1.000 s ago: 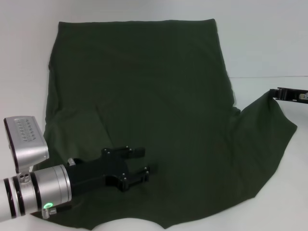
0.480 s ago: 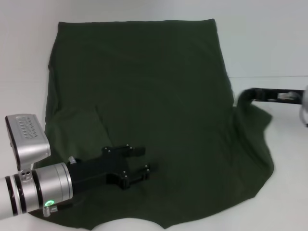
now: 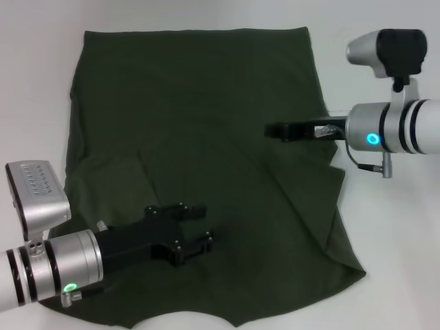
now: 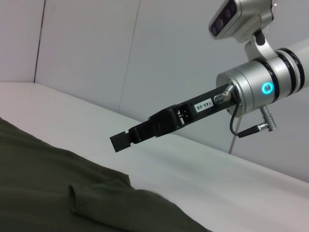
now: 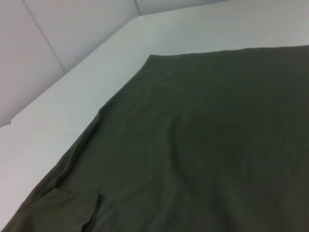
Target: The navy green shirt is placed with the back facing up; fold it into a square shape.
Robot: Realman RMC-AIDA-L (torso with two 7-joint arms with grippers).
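The navy green shirt [image 3: 199,165] is spread plain side up on the white table [image 3: 385,62] and fills the centre and left of the head view. Its far hem is seen along the top of the frame, and its right side is folded inward, so that a slanted edge runs down to a corner at the lower right.

The left gripper [image 3: 201,225] is shown at the lower left of the head view, low over the near part of the shirt, with its two black fingers parted and nothing between them.

The right gripper [image 3: 273,130] is extended from the right edge at mid-height, above the folded right side. Its fingers are seen drawn together; whether cloth is pinched cannot be told.
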